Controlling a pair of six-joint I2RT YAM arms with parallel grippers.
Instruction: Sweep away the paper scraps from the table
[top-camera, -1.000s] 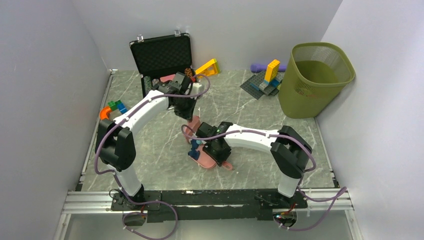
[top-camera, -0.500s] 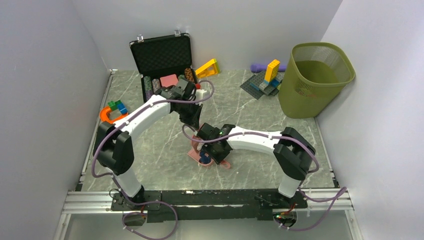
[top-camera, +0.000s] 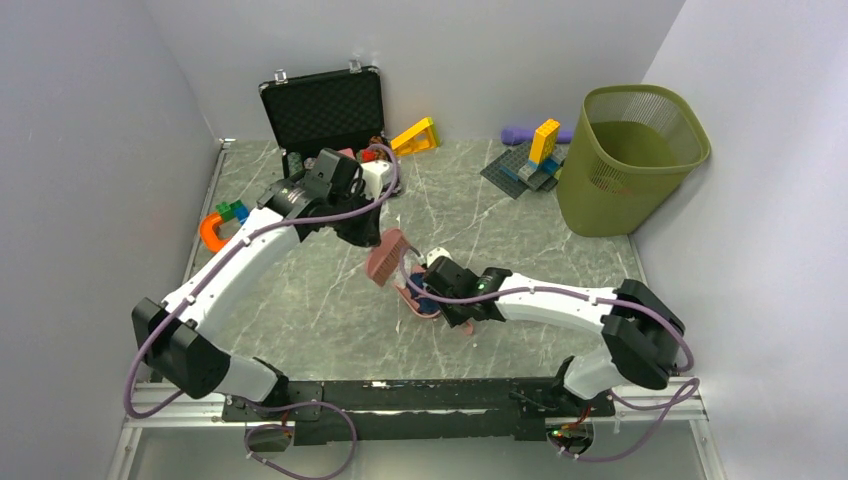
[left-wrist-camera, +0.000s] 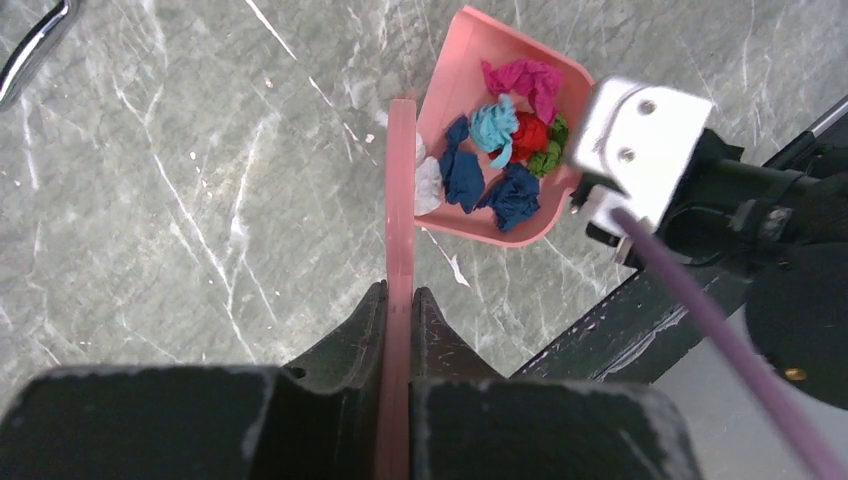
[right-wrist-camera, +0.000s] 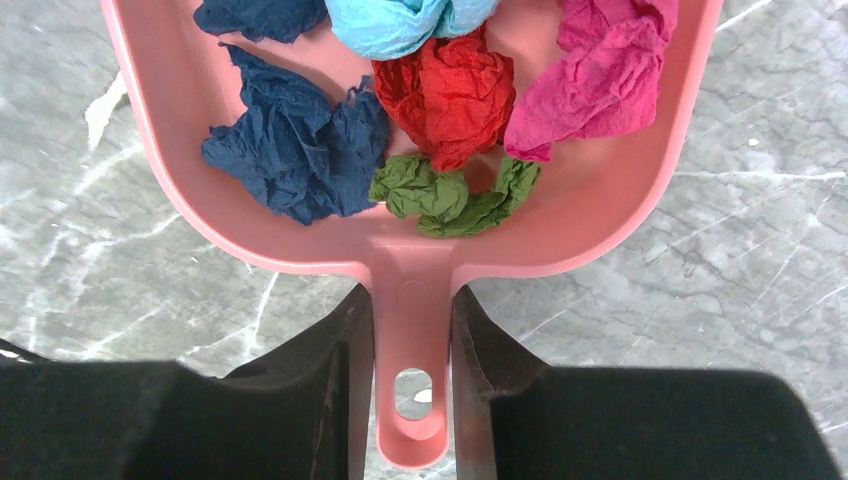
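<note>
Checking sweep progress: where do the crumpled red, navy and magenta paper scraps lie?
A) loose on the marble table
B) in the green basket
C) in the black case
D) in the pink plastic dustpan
D: the right wrist view shows the paper scraps inside the pink plastic dustpan held by the right end effector.

paper scraps (right-wrist-camera: 450, 90): in the dustpan (right-wrist-camera: 410, 300), spread across it
dustpan: middle of the table (top-camera: 300, 290)
brush (top-camera: 386, 256): just left of dustpan
bin (top-camera: 625, 160): far right
case (top-camera: 322, 110): back left
</note>
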